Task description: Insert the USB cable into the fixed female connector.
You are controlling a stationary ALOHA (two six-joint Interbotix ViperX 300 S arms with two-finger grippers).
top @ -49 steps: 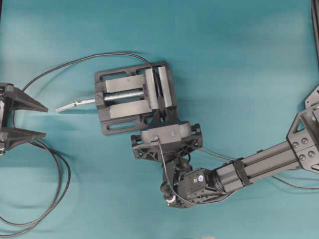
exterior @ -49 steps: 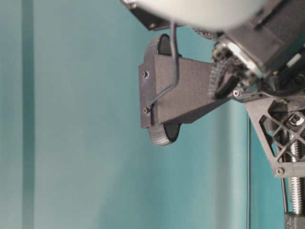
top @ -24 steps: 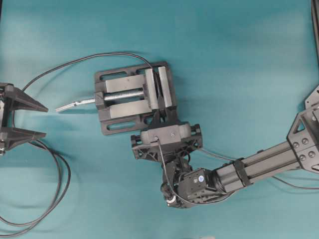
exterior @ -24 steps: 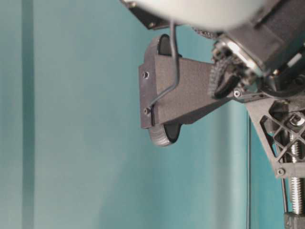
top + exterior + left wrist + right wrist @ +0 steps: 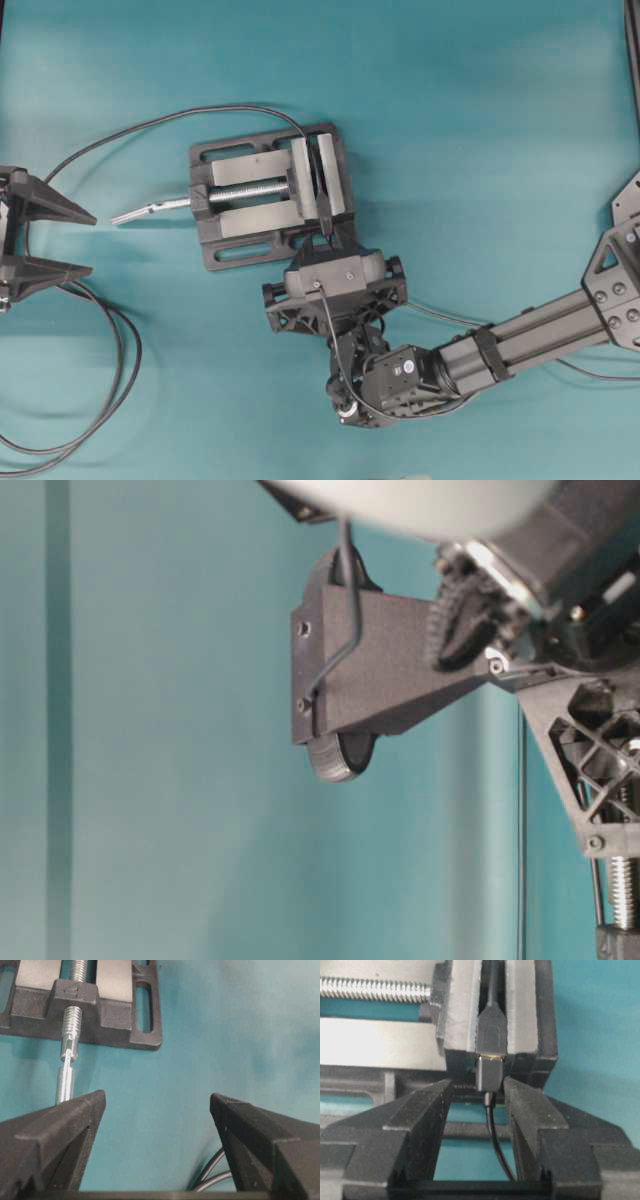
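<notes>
The thin dark grey USB cable (image 5: 489, 1076) is sitting with its plug seated against the small dark rectangular female connector (image 5: 492, 1035), clamped in the grey metal vise (image 5: 465, 1020). The right gripper (image 5: 477, 1095) is flanking the plug, fingers apart, gripping nothing. The left gripper (image 5: 157, 1105) is gaping wide, empty.

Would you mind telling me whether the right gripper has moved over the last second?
Yes. In the overhead view the right gripper has drawn slightly back from the vise, toward the bottom edge, and its fingers have spread off the USB cable.

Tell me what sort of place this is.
Most likely a robotics lab test bench: a teal mat covers the table, a metal vise clamps a connector as a fixture, and two camera-carrying robot arms work over it.
</notes>
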